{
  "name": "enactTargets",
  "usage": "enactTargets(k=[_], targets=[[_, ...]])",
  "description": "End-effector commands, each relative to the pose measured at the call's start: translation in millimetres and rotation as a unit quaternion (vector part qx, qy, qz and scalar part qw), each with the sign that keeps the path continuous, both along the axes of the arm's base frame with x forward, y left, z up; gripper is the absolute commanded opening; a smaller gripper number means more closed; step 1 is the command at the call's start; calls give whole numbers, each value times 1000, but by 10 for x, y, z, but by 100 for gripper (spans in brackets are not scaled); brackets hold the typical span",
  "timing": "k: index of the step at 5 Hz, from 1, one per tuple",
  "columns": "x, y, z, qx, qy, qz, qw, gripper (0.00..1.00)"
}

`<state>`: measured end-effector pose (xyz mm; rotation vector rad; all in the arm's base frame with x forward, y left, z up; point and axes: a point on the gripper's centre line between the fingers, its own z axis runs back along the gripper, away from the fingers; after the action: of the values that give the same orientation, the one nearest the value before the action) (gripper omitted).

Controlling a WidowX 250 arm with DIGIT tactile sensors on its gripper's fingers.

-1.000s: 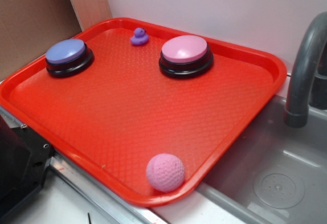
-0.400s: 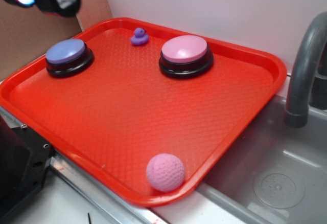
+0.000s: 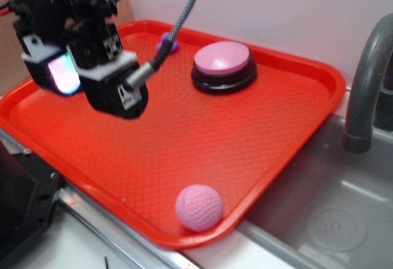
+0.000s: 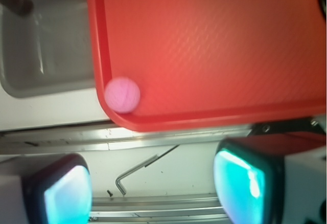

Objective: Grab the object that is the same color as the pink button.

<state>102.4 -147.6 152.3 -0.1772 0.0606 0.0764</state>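
Note:
The pink ball (image 3: 198, 207) with a knit-like surface rests in the near corner of the red tray (image 3: 288, 115); the wrist view shows the ball (image 4: 122, 94) against the tray's rounded corner. The pink button (image 3: 222, 66) stands on its black base at the back of the tray. My gripper (image 3: 92, 85) hangs over the tray's left side, well away from the ball, and it hides the blue-purple button. In the wrist view the gripper (image 4: 153, 188) is open, its two cyan-lit fingers (image 4: 66, 193) wide apart with nothing between them.
A tiny purple duck (image 3: 167, 43) peeks out behind the arm's cable at the tray's back edge. A grey sink (image 3: 331, 214) and faucet (image 3: 365, 85) lie to the right. An Allen key (image 4: 138, 170) lies on the white counter in front of the tray.
My gripper has come down from the upper left corner and now hangs over the left part of the tray, covering the blue-purple button. The ball, button and duck have not moved.

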Motion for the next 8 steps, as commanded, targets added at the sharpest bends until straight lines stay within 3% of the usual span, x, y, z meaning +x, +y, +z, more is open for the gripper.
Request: enactTargets(k=[1, 2, 5, 6, 8], targets=[[164, -216, -439, 22, -55, -55, 997, 100], [295, -320, -620, 24, -67, -125, 990, 100], [312, -409, -1060, 27, -39, -192, 980, 100], [249, -409, -1076, 31, -23, -176, 984, 0], [264, -351, -1029, 18, -21, -186, 982, 0]])
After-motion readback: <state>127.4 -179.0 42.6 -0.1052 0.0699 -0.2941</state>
